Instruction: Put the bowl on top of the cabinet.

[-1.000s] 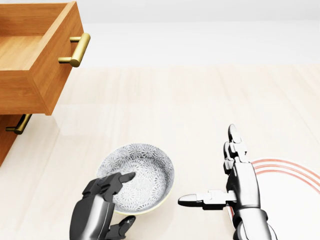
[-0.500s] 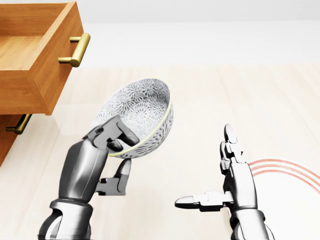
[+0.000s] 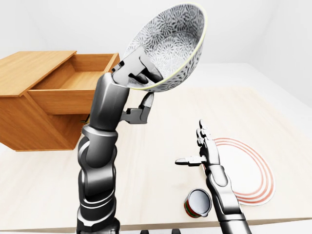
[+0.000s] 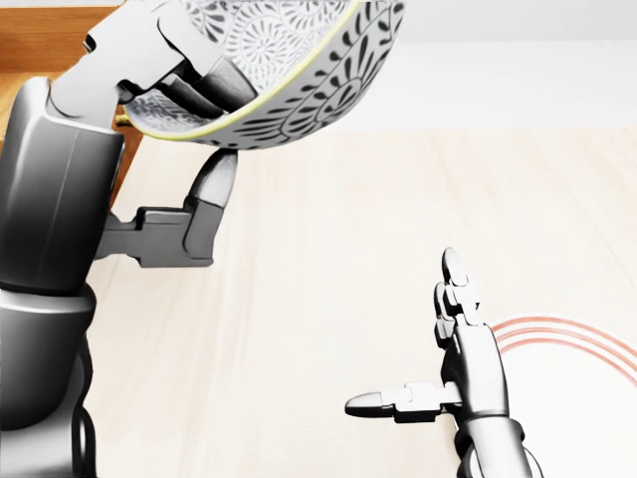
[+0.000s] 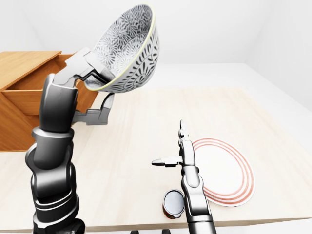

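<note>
Surface: light wooden table (image 3: 156, 122); white walls (image 3: 58, 24).
Cabinet (image 3: 29, 66): table's left edge, left-eye view; drawer (image 3: 80, 83) open.
Plate (image 3: 248, 170): red-ringed, near the right edge.
Can (image 3: 198, 202): bottom edge, left of the plate.
Bowl (image 3: 170, 41): tilted, airborne, beside the drawer.
Left hand (image 3: 132, 75): clamped on the bowl's rim.
Right hand (image 3: 204, 151): fingers spread, empty.

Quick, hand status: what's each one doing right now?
Left hand: closed on the rim of the bowl, which is held up and tilted.
Right hand: open, holding nothing.
</note>
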You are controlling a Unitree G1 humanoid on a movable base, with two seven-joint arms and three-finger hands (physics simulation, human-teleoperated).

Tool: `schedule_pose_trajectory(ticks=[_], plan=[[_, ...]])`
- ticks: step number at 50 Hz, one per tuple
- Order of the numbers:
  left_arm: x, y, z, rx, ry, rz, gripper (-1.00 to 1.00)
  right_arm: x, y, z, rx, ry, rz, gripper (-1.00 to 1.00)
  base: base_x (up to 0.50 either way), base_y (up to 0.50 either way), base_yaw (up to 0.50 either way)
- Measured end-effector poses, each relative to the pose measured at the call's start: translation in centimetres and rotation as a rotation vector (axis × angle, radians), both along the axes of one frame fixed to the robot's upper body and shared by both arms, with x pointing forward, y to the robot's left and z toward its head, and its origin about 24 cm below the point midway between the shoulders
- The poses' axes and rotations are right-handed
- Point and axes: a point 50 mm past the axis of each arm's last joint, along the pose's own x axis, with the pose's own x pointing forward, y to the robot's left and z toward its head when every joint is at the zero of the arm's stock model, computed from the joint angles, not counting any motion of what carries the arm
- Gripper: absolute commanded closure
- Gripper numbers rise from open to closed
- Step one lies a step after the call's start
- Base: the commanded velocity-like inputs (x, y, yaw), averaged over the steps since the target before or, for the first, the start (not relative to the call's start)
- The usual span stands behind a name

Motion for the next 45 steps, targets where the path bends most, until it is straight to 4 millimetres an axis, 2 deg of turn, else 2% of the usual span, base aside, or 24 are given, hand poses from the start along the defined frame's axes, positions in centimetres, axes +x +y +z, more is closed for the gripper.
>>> schedule_pose_trajectory(ticks=[22,45], plan=[[-1.9,1.0,5.5,0.015,-0.256,-0.026,0.95,0.0,0.1,0.0,0.000,0.000,0.001,-1.00,0.00,0.00,0.00],[-1.3,3.2,9.1,-0.038,-0.370,0.023,0.95,0.1,0.2,-0.2,-0.004,0.003,0.004,-1.00,0.00,0.00,0.00]])
